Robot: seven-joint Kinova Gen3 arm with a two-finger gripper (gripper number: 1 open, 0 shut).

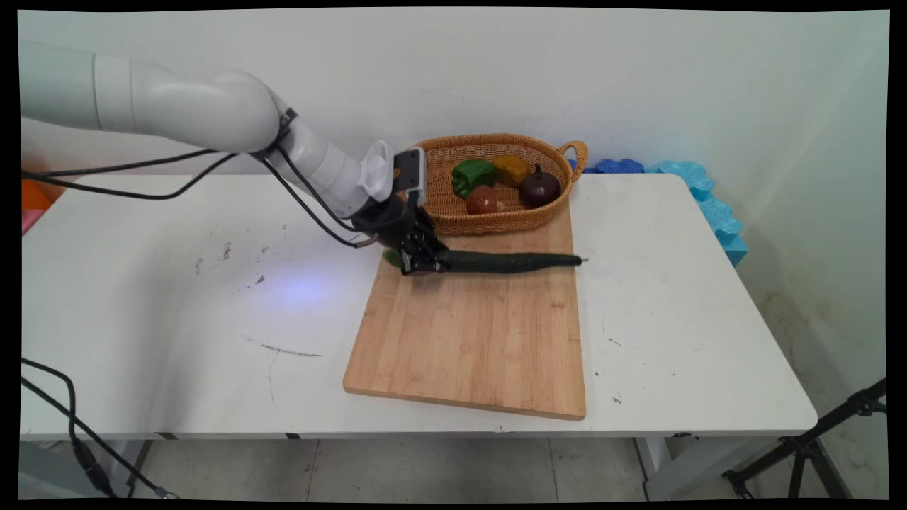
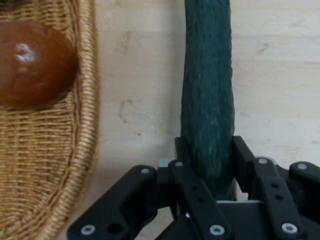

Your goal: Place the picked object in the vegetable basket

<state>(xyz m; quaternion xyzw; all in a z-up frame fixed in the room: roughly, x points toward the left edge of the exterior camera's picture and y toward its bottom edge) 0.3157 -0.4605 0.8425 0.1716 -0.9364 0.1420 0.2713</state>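
The cucumber (image 1: 510,262) lies across the far end of the cutting board (image 1: 475,333), the tool (image 1: 419,263) pinching its left end. Beyond the board sits the basket (image 1: 496,150); held so near its end, the cucumber could sag or twist loose if lifted.

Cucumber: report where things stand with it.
Done: the cucumber lies on the cutting board, outside the basket.
In hand: the gripper is closed on its left end.
Left: cannot tell; a green pepper, an onion and two other items sit in the basket.
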